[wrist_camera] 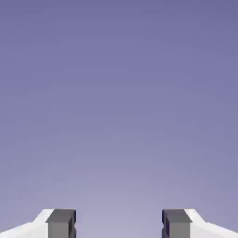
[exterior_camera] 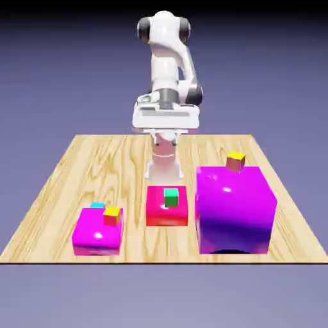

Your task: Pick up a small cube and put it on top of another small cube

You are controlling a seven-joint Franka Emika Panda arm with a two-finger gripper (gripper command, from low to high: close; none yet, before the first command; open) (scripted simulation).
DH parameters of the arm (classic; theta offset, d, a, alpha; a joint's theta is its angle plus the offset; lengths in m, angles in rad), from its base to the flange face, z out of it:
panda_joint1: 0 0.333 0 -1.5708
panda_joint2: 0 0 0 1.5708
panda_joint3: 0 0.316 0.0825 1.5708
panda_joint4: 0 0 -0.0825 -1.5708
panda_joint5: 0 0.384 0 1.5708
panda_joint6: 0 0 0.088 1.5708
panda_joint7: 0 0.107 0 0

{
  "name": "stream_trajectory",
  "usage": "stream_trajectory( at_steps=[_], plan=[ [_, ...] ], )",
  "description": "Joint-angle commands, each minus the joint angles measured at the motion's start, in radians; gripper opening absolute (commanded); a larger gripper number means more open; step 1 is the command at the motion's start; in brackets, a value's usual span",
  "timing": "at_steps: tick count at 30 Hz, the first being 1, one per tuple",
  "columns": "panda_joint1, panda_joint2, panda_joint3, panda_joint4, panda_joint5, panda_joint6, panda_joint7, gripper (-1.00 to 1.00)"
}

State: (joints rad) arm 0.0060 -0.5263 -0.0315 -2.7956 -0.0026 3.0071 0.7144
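The small cube (exterior_camera: 97,205) shows only as a cyan top at the far edge of a low magenta block (exterior_camera: 96,237), at the exterior view's left. Whether it rests on that block or behind it I cannot tell. My gripper (exterior_camera: 164,122) hangs high above the table's far side, well away from every cube. In the hand view the gripper (wrist_camera: 118,225) is open: two grey fingertips (wrist_camera: 61,224) stand wide apart with only the blue-violet backdrop between them.
A yellow-topped orange cube (exterior_camera: 112,216) sits on the low magenta block. A green cube (exterior_camera: 170,197) rests on a red block (exterior_camera: 166,214) in the middle. At the right, a big magenta block (exterior_camera: 235,211) carries another yellow-topped orange cube (exterior_camera: 235,160). The wooden table (exterior_camera: 57,186) ends just in front of the blocks.
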Motion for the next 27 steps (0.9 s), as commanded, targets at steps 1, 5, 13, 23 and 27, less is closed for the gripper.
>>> stream_trajectory(
  at_steps=[1,5,13,23,27],
  plan=[
    [-0.005,0.036,-0.026,0.012,-0.002,-0.025,-0.022,0.0],
    [-0.025,0.181,-0.13,0.06,-0.011,-0.124,-0.11,0.0],
    [-0.064,0.471,-0.339,0.155,-0.028,-0.322,-0.287,0.0],
    [-0.138,0.794,-0.473,0.237,0.006,-0.425,-0.472,0.0],
    [-0.208,0.921,-0.391,0.238,0.09,-0.304,-0.529,0.0]
  ],
)
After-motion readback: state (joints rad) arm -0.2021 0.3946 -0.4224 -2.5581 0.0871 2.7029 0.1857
